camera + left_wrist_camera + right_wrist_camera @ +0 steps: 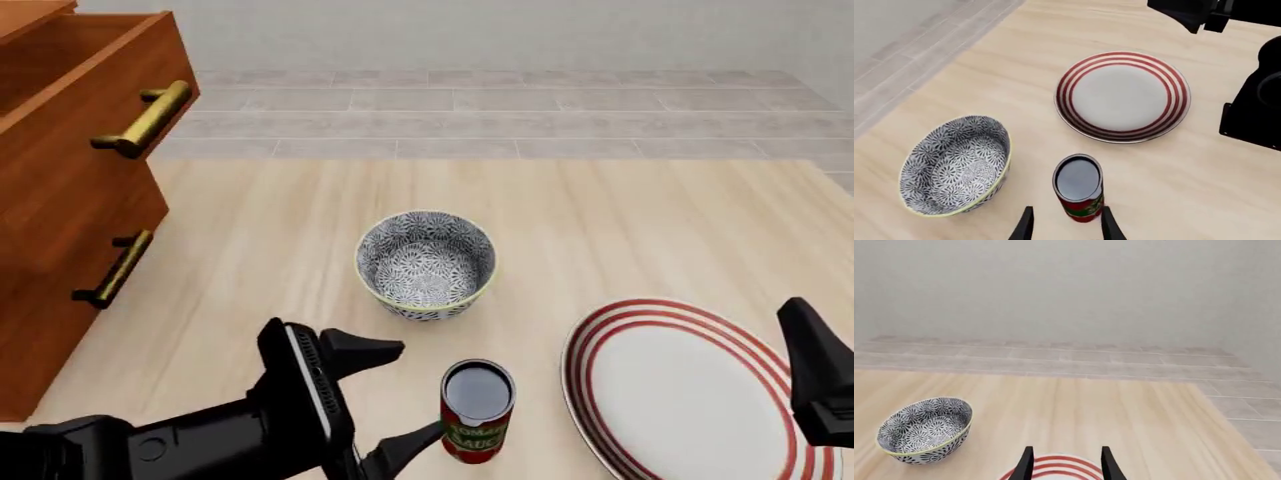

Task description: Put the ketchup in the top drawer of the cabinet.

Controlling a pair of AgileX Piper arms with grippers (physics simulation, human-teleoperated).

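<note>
Ketchup (1079,187) stands upright on the table just ahead of the spread fingers of the left gripper (1065,227), not yet clamped, beside a patterned bowl (954,165) and striped plate (1122,96). From the front, the top drawer (100,80) of the cabinet (60,250) stands open far left; next step looks like moving in to close on the can. Right gripper (1065,462) hangs open above the plate.

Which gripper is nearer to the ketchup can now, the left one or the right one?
The left. The left gripper is open right beside the ketchup, its fingers reaching toward the can's sides. The right gripper is farther off, above the striped plate.
</note>
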